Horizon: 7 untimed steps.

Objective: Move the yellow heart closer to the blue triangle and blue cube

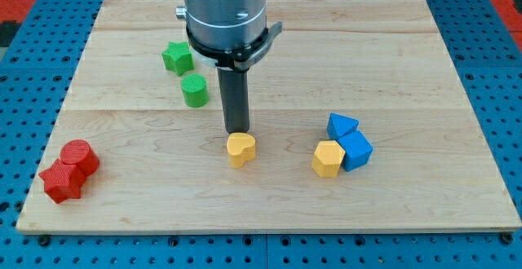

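Observation:
The yellow heart [241, 149] lies near the middle of the wooden board [269, 212], toward the view's bottom. My tip [237, 130] stands right at the heart's top edge, touching or nearly touching it. The blue triangle [342, 125] and the blue cube [356, 151] sit together to the view's right of the heart, about a hand's width away. A yellow hexagon block [327, 158] rests against the blue cube's left side, between the heart and the cube.
A green star block [177, 58] and a green cylinder [194, 90] lie at the view's upper left. A red cylinder [79, 156] and a red star block [62, 180] sit together at the lower left, near the board's edge.

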Available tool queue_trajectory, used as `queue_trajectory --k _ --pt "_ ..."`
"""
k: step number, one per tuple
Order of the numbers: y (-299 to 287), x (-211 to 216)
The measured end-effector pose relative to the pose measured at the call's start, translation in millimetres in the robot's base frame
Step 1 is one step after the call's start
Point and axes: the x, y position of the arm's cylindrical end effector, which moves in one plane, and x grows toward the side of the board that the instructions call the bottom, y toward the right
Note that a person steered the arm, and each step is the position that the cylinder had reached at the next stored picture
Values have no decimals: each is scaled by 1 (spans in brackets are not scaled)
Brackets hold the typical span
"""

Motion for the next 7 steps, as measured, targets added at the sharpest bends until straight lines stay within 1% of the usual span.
queue_trajectory --k 1,2,3,4,5,6,7 --pt "-35 5" --pt "-39 35" --pt "-5 52" --pt "79 52" --pt "51 22" --pt "88 13" --pt "150 50"
